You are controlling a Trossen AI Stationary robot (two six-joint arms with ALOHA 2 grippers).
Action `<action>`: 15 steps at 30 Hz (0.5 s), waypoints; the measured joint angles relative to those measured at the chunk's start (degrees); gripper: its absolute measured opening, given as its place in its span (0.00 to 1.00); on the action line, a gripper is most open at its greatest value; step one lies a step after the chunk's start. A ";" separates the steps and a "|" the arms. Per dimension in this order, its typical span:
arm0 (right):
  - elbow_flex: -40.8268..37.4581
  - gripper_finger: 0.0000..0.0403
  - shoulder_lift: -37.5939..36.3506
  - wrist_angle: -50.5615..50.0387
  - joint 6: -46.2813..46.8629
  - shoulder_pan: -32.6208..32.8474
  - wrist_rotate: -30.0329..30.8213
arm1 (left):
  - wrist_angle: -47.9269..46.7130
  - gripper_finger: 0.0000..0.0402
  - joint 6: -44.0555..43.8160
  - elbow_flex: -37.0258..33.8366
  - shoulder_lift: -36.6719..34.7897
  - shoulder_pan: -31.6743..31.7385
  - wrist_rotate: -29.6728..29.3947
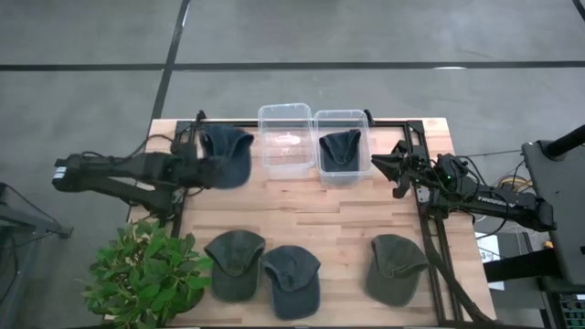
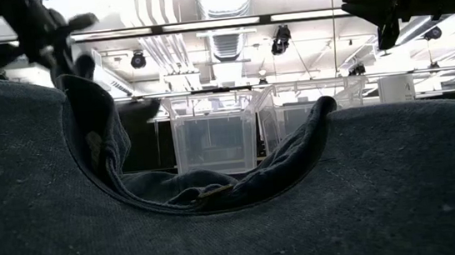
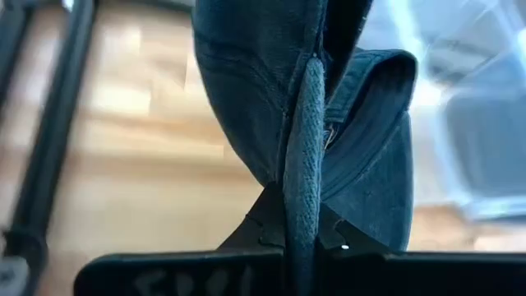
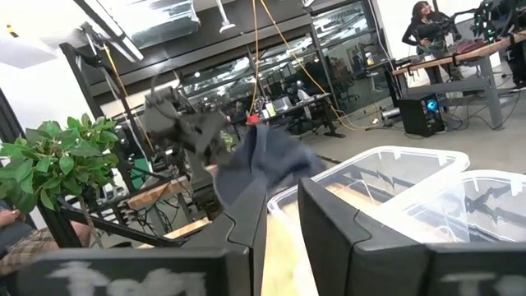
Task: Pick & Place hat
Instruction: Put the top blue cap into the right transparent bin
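My left gripper is shut on a dark blue hat, which it holds over the table's far left part, just left of two clear bins. The left bin shows no hat. The right bin has a dark hat lying inside. Three more dark hats lie in a row along the near side. My right gripper hovers open, right of the right bin, touching nothing. In the low view the nearest hat fills the lower picture. My left gripper pinches the hat's stitched edge between its two fingers, which show at the edge's sides. The fingers come slanting down from the table's left. The hat is lifted clear and hangs beyond and below the fingers.
A potted plant stands at the near left corner. A black frame rail runs along the table's right side. Bare wood lies between the bins and the row of hats.
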 joint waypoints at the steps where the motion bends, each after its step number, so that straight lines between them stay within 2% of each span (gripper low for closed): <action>1: 0.00 0.16 0.00 -0.01 0.00 0.00 -0.01 | -0.87 0.01 1.05 1.84 0.16 0.00 -1.55; 8: 0.00 0.16 0.01 -0.01 0.00 0.00 0.00 | 3.66 0.01 19.67 9.12 0.88 -0.02 -10.53; 11: 0.00 0.16 0.01 -0.01 -0.04 0.00 0.00 | 11.59 0.01 31.64 8.87 0.63 -0.02 -12.92; 15: 0.00 0.16 0.00 -0.02 -0.19 0.00 0.01 | 24.18 0.01 46.81 7.43 0.44 -0.09 -13.23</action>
